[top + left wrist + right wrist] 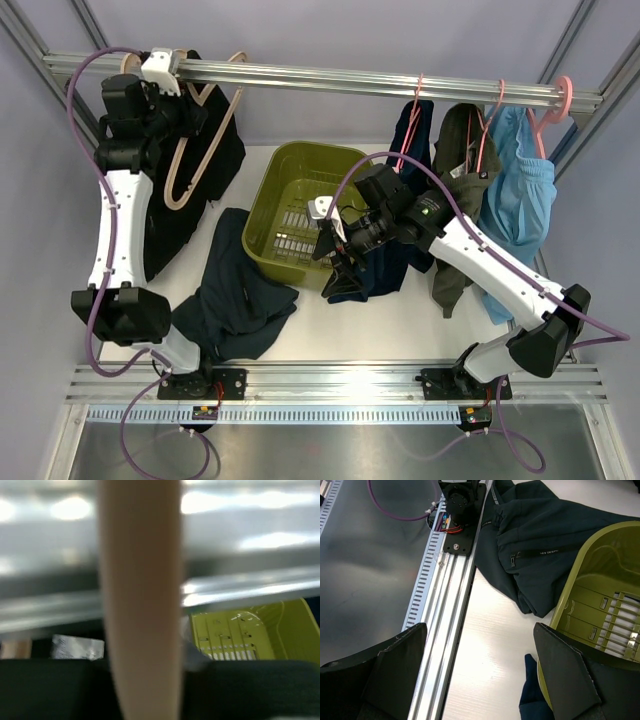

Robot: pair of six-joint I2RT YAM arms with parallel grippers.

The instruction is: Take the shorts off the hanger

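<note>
While its fingers stand wide apart and empty, the right tool (480, 630) hovers well above the table by the green basket (268, 190), the navy blue shorts (375, 280) dangling just next to it from a pink hanger (416, 95) on the rail (330, 78). The dark teal-slate shorts (235, 295) lie crumpled on the tabletop (400, 320) against the basket. The left tool (185, 112) is up at a wooden hanger (140, 605); its grip cannot be made out. Limp and light, the navy pair should slip free if pinched at the waistband, close under the hanger.
</note>
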